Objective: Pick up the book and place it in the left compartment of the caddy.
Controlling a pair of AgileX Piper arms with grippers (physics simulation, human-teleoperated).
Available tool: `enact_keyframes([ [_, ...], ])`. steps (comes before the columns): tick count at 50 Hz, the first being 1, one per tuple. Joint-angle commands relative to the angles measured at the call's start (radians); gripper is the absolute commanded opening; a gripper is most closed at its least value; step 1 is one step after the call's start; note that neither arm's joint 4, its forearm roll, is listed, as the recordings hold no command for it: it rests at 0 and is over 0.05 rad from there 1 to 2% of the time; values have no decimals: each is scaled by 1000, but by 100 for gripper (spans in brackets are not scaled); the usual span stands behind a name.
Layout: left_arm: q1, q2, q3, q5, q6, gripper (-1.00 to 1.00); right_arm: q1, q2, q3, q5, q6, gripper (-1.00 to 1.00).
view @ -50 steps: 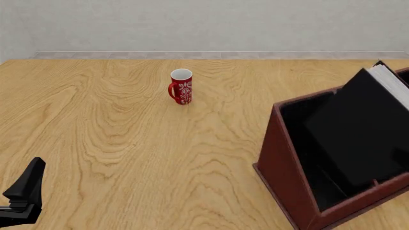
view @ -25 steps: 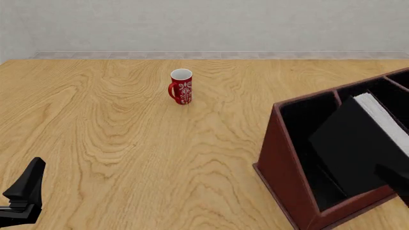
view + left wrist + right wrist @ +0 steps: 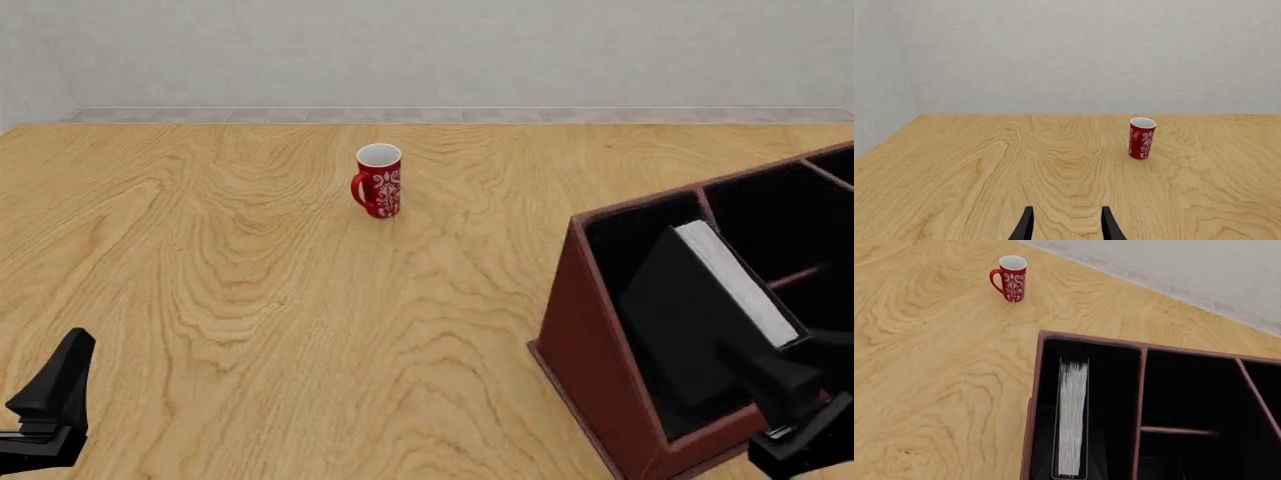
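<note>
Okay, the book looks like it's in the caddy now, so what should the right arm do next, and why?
Probably keep lowering the book into the left compartment, then open the right gripper to let go. The book is only partly in the left compartment, page edges up, with the right gripper still holding it.

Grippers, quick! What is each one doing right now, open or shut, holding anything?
Left gripper: open, holding nothing.
Right gripper: shut on the book, lowering it into the left compartment.
</note>
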Motion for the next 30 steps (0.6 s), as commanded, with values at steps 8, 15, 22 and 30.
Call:
enact_keyframes([
  [8,0,0,0,0,0,100,-33,60,95,-131,10,-100],
  [15,0,0,0,0,0,100,-52,75,142,-178,8,-100],
  [22,0,0,0,0,0,100,-58,96,165,-217,6,-100],
  [30,0,0,0,0,0,100,-72,99,197,-250,-6,-100],
])
